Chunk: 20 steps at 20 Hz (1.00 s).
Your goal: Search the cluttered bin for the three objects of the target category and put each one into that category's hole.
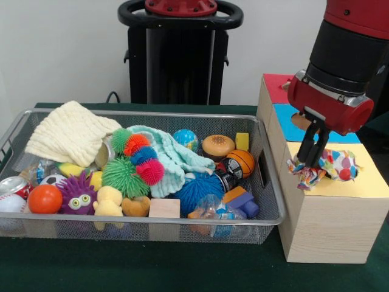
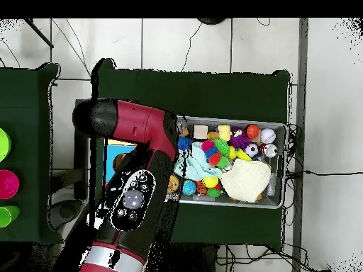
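In the front view my gripper [image 1: 311, 161] hangs over the yellow panel [image 1: 364, 182] of the wooden box at the right. Its fingers [image 1: 318, 146] stand close together, shut on a crumpled wrapper with coloured dots [image 1: 333, 166] that rests on or just above the panel. The silver wire-mesh bin [image 1: 146, 224] fills the left and middle. A second crinkly clear wrapper [image 1: 214, 208] lies at the bin's front right, and another [image 1: 42, 170] may lie at its left end. In the overhead view my arm [image 2: 135, 191] hides the gripper and the held wrapper; the bin [image 2: 281, 129] lies to its right.
The box top also has a red panel [image 1: 276, 82] and a blue panel [image 1: 292, 131] with a hole [image 1: 299, 117]. The bin holds a cream cloth [image 1: 70, 131], a mint cloth [image 1: 173, 155], spiky balls [image 1: 124, 173], a can [image 1: 13, 185] and toys.
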Each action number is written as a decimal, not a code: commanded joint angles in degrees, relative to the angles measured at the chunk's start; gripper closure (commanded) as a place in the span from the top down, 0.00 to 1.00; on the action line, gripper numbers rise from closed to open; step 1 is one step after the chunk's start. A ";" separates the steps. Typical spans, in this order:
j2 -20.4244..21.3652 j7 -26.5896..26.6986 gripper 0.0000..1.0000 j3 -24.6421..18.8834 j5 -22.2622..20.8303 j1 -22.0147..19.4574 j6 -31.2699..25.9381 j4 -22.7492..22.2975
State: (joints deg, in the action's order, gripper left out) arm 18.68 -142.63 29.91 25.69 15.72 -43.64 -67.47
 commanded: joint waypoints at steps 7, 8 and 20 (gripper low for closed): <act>-1.86 -13.61 0.00 -5.64 2.94 1.74 -0.65 -2.46; -2.11 -14.02 0.00 -5.34 3.04 1.91 -0.61 -2.23; -5.64 -18.24 0.00 -3.26 4.80 4.56 0.90 -0.53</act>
State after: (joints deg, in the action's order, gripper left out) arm 17.24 -142.63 29.96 28.15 19.49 -43.61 -67.37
